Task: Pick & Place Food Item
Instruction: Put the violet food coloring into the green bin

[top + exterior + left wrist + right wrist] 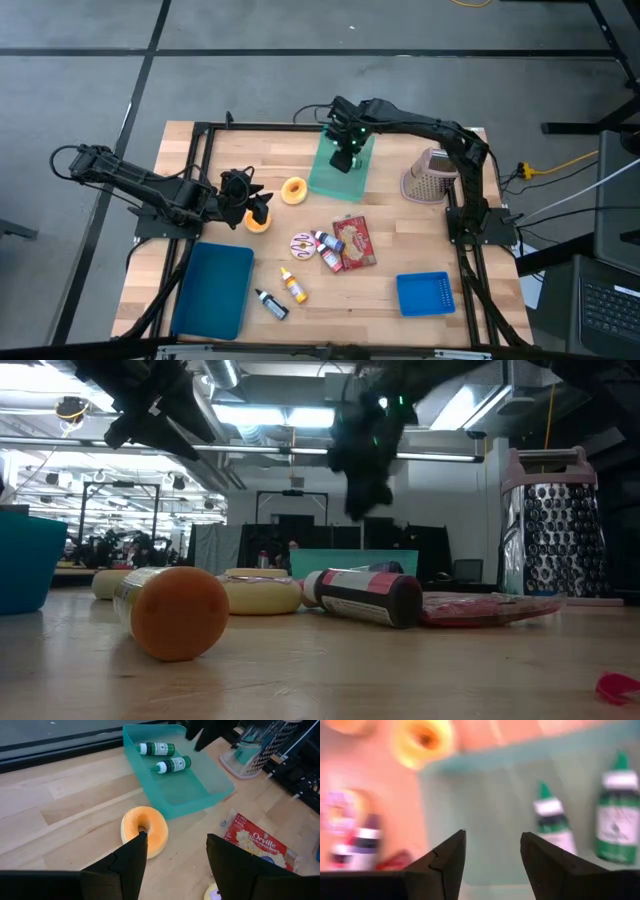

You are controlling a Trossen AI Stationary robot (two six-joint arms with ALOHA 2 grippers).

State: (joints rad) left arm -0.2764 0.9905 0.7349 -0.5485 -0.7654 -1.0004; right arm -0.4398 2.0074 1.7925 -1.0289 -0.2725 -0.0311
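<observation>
Wooden tabletop [390,225] carries a teal tray [200,785] with two green bottles [172,764] lying inside, a yellow donut [145,829] just beside it. Right gripper [344,160] hangs over the tray, jaws apart and empty; left gripper [172,857] waits near the donut, jaws apart.

Two bottles [165,757] (side by side) in tray [212,795]

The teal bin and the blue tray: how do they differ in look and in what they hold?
The teal bin is pale, translucent, with raised walls; the blue tray is opaque, darker blue. The teal bin holds two green bottles; the blue tray holds nothing visible. Both are rectangular and rest on the wooden table.
</observation>
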